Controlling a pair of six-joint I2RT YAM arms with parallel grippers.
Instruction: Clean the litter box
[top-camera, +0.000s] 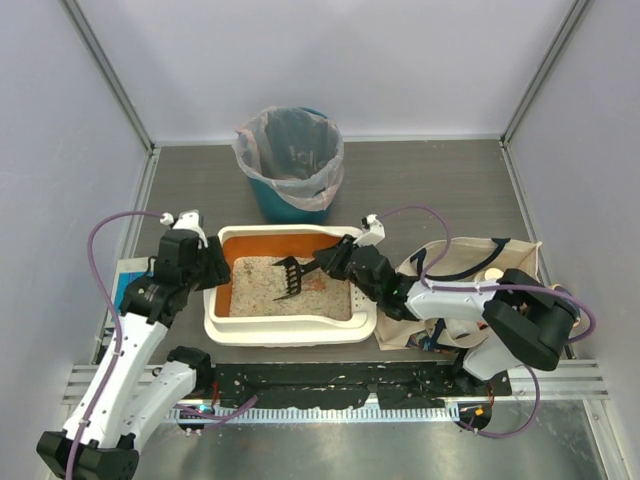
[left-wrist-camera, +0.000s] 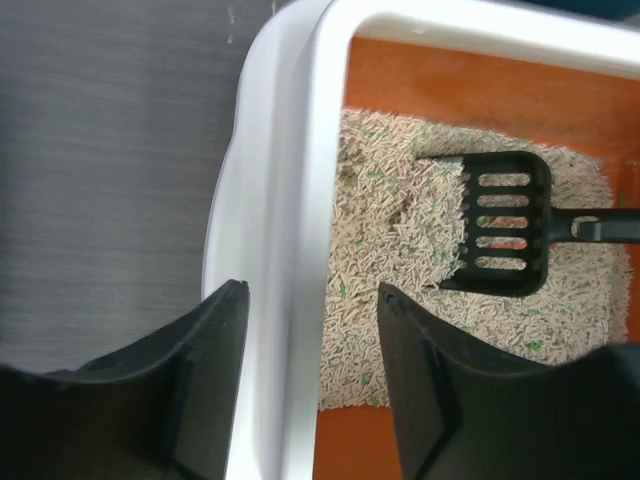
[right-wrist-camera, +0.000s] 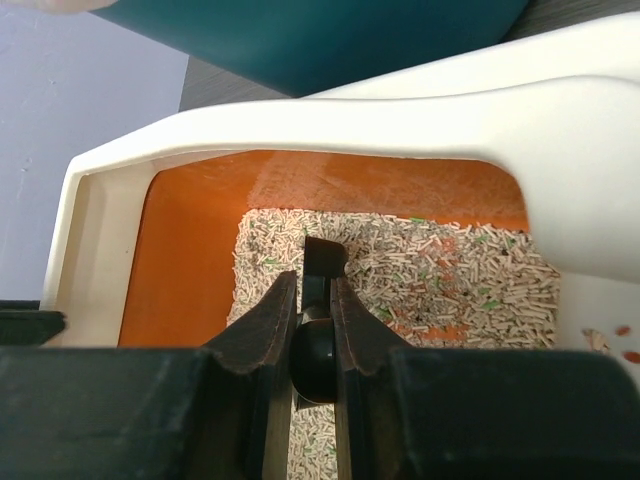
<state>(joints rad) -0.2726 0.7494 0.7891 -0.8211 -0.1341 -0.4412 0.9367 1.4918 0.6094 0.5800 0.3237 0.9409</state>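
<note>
My litter box (top-camera: 290, 331) at the tabletop's (top-camera: 200, 190) near edge, left gripper (left-wrist-camera: 312, 300) parted astride its left rim, perhaps just clear, right gripper (right-wrist-camera: 315, 290) clamping the scoop (top-camera: 288, 276) inside, grey tabletop open leftward.

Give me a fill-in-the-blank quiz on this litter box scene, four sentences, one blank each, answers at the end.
1. The scoop held by the right tool is ____ in colour.
2. The litter box has ____ inner walls.
3. In the top view, the tote bag lies to the ____ of the litter box.
4. The left tool is ____ rather than shut, its jaws either side of the box's rim.
Missing words: black; orange; right; open.
</note>
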